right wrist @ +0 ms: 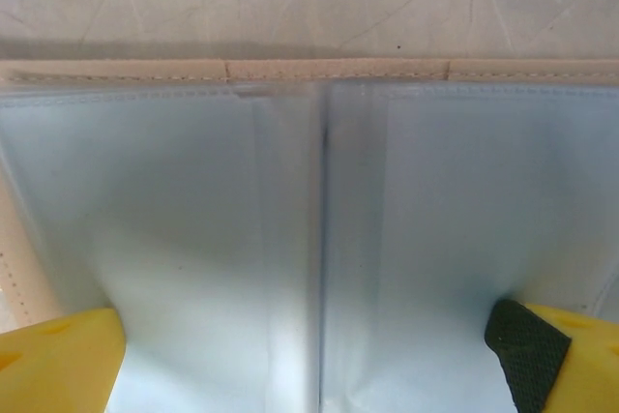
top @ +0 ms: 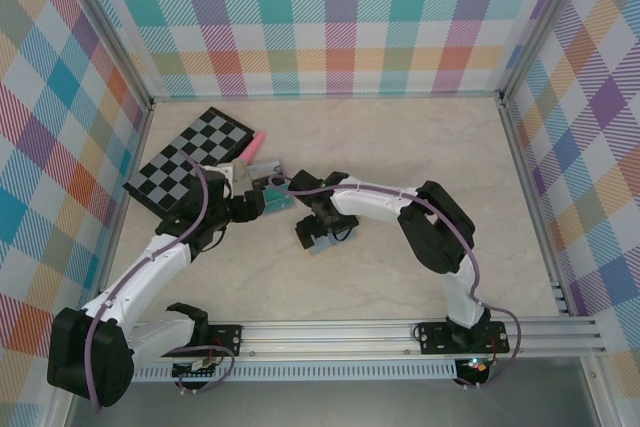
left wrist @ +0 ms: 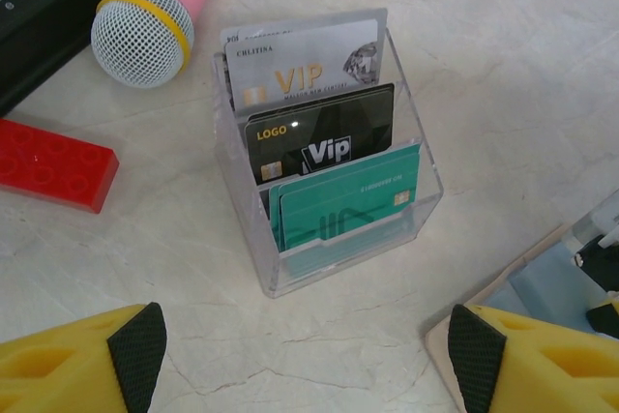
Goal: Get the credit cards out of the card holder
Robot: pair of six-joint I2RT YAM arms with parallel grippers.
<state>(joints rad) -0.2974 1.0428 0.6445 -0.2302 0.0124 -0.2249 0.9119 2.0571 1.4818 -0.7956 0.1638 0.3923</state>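
Observation:
A clear plastic stand (left wrist: 329,258) holds three rows of credit cards upright, fronted by a white VIP card (left wrist: 300,70), a black VIP card (left wrist: 324,142) and a teal card (left wrist: 348,205). My left gripper (left wrist: 308,345) is open just in front of the stand, with bare table between its fingers. The card holder (right wrist: 309,191), tan-edged with light-blue inner panels, lies unfolded under my right gripper (right wrist: 309,345), which is open across the centre fold. No card shows in the panels I see. A corner of the card holder (left wrist: 546,287) lies right of the left gripper. From above, both grippers (top: 262,199) (top: 318,232) sit mid-table.
A pink microphone (left wrist: 155,21) and a red brick (left wrist: 53,166) lie left of the stand. A black-and-grey checkerboard (top: 190,162) sits at the back left. Plaid walls enclose the table on three sides.

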